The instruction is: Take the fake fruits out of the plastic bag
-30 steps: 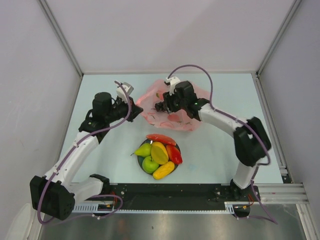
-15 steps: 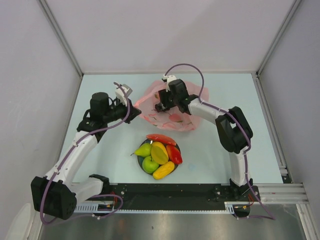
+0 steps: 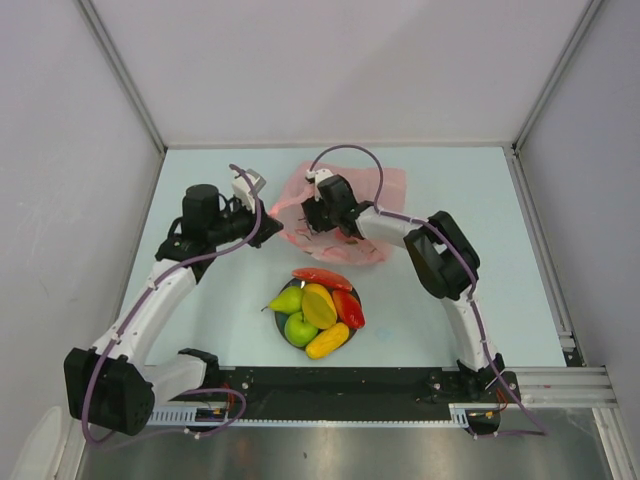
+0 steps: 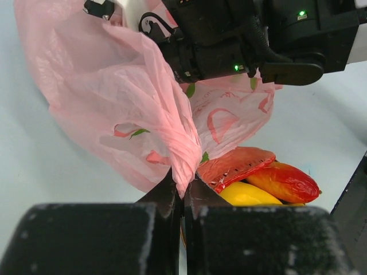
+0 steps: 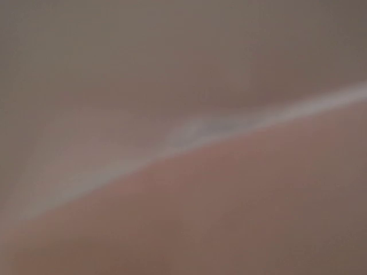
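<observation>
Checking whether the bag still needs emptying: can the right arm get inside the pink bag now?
Probably yes: the left fingers pinch an edge of the plastic bag, and the right arm reaches over it. Its own camera shows only pink blur, so the contents can't be told.

White arm links (image 3: 150,310), black joints (image 3: 203,205), purple cables (image 3: 345,150)

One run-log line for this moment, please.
left hand: shut on plastic bag | right hand: against bag, open or shut unclear | fake fruits: piled on plate beside bag
</observation>
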Controlling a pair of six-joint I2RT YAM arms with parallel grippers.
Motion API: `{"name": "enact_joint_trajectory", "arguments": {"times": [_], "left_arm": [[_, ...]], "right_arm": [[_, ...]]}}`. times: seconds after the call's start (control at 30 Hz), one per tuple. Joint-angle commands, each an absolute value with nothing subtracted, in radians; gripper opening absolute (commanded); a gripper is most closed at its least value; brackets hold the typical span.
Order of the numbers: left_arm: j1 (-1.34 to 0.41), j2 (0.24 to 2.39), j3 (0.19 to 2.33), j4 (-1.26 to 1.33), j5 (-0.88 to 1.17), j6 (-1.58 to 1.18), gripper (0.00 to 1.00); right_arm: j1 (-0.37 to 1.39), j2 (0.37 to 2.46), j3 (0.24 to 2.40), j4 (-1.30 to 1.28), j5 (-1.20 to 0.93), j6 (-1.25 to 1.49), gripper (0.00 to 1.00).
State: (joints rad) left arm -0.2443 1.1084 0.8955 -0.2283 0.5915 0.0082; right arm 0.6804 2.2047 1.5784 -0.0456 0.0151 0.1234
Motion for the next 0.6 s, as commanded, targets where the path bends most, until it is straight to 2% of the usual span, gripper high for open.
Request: {"name": "enact_joint_trajectory", "arguments": {"times": [0.0,0.1,0.13,0.17,0.27,0.33,0.4,0.43,0.57], "left_arm": [[-0.233,1.111,0.904,-0.222,0.623,0.008,0.0],[-0.232,1.1,0.897,-0.236,0.623,0.006,0.0],[-0.233,1.095,0.894,-0.239,0.621,0.006,0.0],[-0.232,1.091,0.885,-0.241,0.621,0.008,0.0],[-0.232,1.077,0.862,-0.247,0.626,0.006,0.0],[-0.23,1.069,0.85,-0.239,0.629,-0.023,0.0],[-0.224,1.068,0.833,-0.226,0.627,-0.032,0.0],[-0.222,1.066,0.828,-0.219,0.624,-0.038,0.0],[-0.206,1.069,0.813,-0.18,0.606,-0.06,0.0]], "right_arm": [[0.69,2.244,1.666,0.029,0.112,0.086,0.66],[0.692,2.27,1.698,0.037,0.138,0.074,0.63],[0.696,2.275,1.719,0.038,0.137,0.06,0.56],[0.698,2.287,1.727,0.041,0.127,0.049,0.41],[0.713,2.312,1.758,0.058,0.135,0.003,0.19],[0.735,2.321,1.767,0.072,0.15,-0.029,0.14],[0.753,2.318,1.779,0.075,0.167,-0.049,0.03],[0.759,2.312,1.782,0.075,0.167,-0.054,0.0],[0.775,2.246,1.793,0.049,0.124,-0.078,0.0]]}}
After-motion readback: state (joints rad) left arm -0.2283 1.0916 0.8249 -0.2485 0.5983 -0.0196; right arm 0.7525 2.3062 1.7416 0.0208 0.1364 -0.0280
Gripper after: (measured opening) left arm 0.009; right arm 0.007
